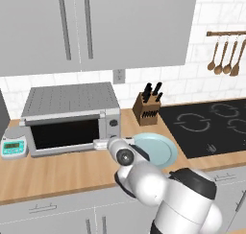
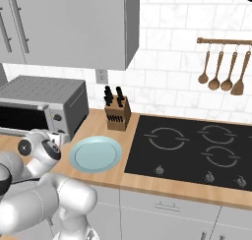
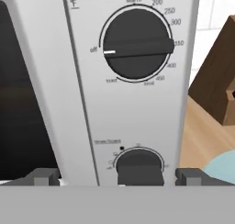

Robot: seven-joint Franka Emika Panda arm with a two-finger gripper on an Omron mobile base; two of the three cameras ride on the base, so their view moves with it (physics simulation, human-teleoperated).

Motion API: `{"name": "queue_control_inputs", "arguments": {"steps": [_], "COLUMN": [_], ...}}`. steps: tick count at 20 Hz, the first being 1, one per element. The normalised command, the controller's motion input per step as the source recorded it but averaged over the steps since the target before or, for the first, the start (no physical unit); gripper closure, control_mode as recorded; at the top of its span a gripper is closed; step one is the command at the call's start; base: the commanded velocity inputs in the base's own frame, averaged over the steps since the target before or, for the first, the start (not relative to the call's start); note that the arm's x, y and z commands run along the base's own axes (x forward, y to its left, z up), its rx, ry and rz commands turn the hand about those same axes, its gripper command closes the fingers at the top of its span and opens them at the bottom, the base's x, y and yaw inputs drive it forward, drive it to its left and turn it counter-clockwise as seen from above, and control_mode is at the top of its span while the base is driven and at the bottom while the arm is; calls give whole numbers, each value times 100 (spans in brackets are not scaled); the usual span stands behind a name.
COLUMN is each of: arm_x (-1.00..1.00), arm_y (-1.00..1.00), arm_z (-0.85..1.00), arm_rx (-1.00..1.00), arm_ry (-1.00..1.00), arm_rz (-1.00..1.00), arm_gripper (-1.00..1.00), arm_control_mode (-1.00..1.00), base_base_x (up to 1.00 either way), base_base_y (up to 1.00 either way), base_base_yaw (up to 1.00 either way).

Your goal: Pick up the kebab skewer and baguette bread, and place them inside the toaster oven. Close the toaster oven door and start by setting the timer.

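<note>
grey toaster oven (image 1: 72, 118) sits at the counter's left end, its toaster oven door (image 1: 65, 132) shut. plate (image 1: 156, 149) empty, so loading looks done. gripper (image 3: 120, 177), jaws wide, straddles the lower knob (image 3: 139, 165); timer remains.

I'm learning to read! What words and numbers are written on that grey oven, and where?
"temperature", top cut off, above the upper black round knob on the boxy grey metal toaster oven.
"°F" beneath it.
"off", "warm", "200", "250", "300", "350", "400", "450" around that knob.
Two words under it: blurred, perhaps "toast" and "broil".
Label and marks at the lower black knob: too small.
Small white scale's display: unreadable.
</note>
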Motion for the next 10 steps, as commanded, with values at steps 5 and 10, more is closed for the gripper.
{"name": "queue_control_inputs", "arguments": {"steps": [5, 10], "arm_x": [10, 5], "arm_y": [-3, 0], "arm_z": [-11, -17], "arm_rx": [0, 0], "arm_ry": [0, -1], "arm_rz": [0, 0], "arm_gripper": [-100, -100], "arm_control_mode": [-100, -100], "base_base_x": [0, 0], "base_base_y": [0, 0], "base_base_yaw": [0, 0]}}
